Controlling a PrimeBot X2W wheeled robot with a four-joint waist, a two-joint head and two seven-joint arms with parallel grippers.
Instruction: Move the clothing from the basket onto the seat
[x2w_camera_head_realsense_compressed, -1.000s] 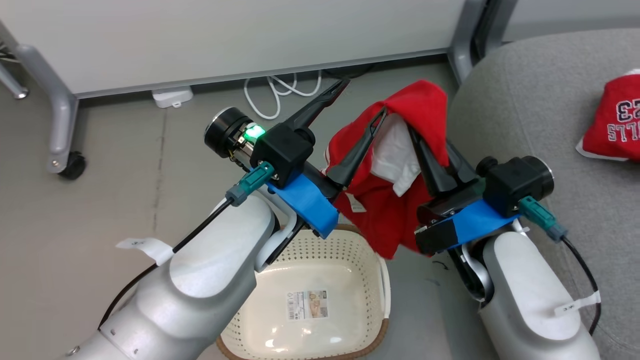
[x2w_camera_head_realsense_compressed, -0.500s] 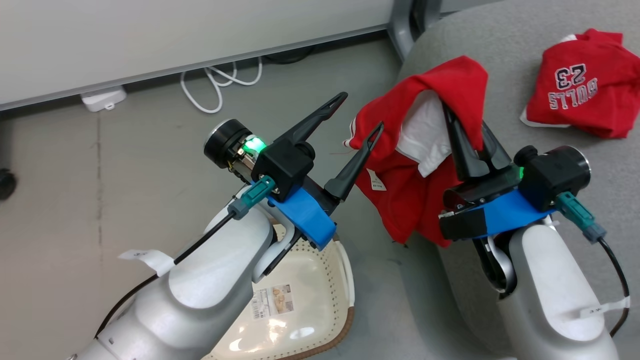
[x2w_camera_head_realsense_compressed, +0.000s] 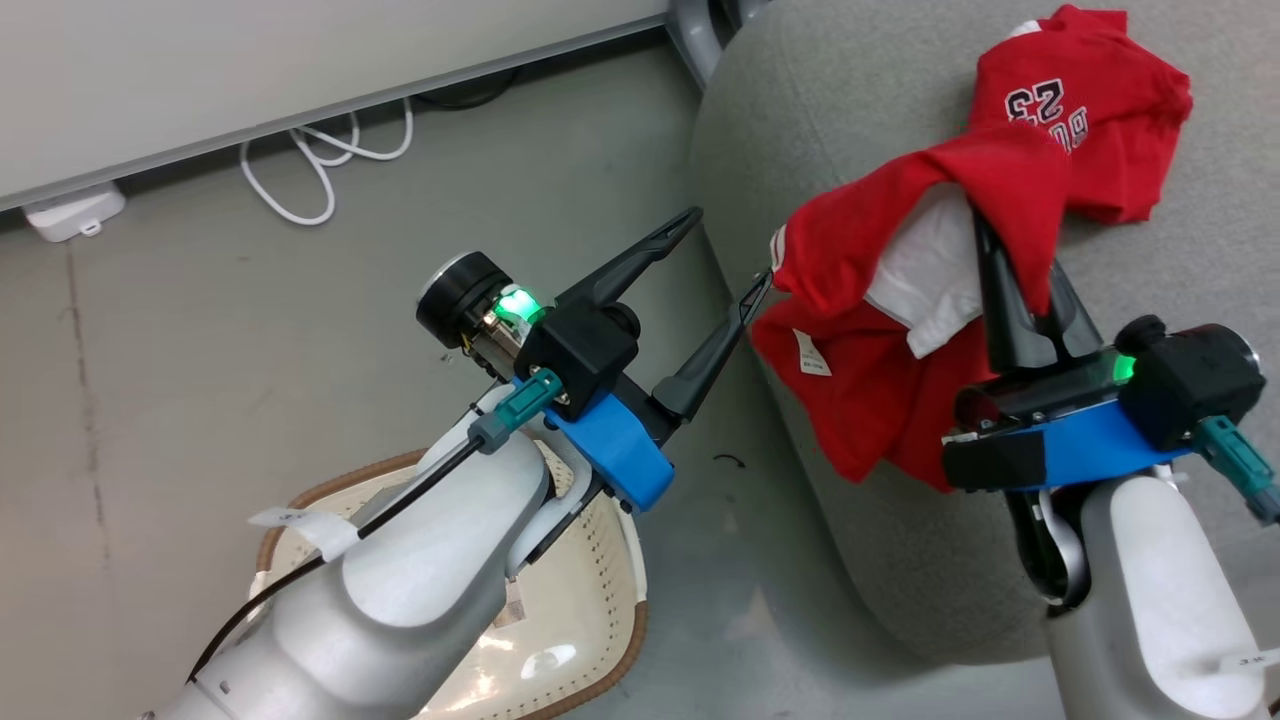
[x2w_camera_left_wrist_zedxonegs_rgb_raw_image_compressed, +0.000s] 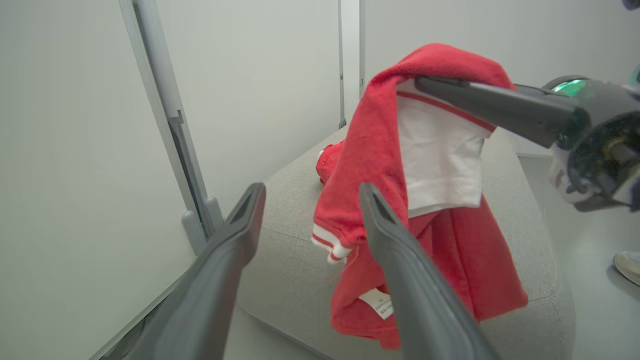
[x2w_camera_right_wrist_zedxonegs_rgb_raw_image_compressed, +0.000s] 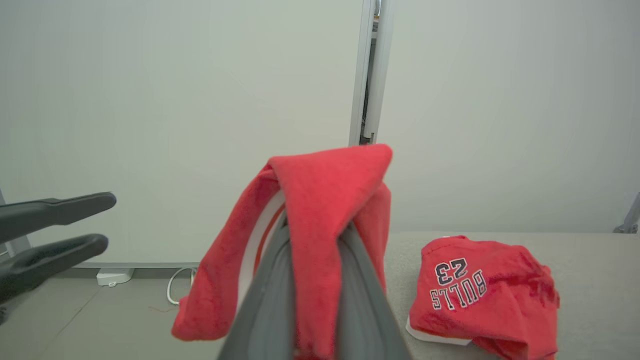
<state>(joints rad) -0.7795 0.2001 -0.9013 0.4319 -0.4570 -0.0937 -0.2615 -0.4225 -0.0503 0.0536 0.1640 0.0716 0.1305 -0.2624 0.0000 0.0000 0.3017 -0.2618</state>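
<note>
Over the edge of the grey seat (x2w_camera_head_realsense_compressed: 880, 120), a red garment (x2w_camera_head_realsense_compressed: 880, 400) is gripped between the closed fingers of the right gripper (x2w_camera_head_realsense_compressed: 990, 250). A printed jersey (x2w_camera_head_realsense_compressed: 1090, 100) lies on the seat behind. The left gripper (x2w_camera_head_realsense_compressed: 728, 248) is held wide open, empty, just beside the garment.

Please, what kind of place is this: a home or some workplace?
Probably an indoor lab or test room, not a home: plain white partition panels, a loose white cable on the bare grey floor, and a single grey seat with a laundry basket near it.
</note>
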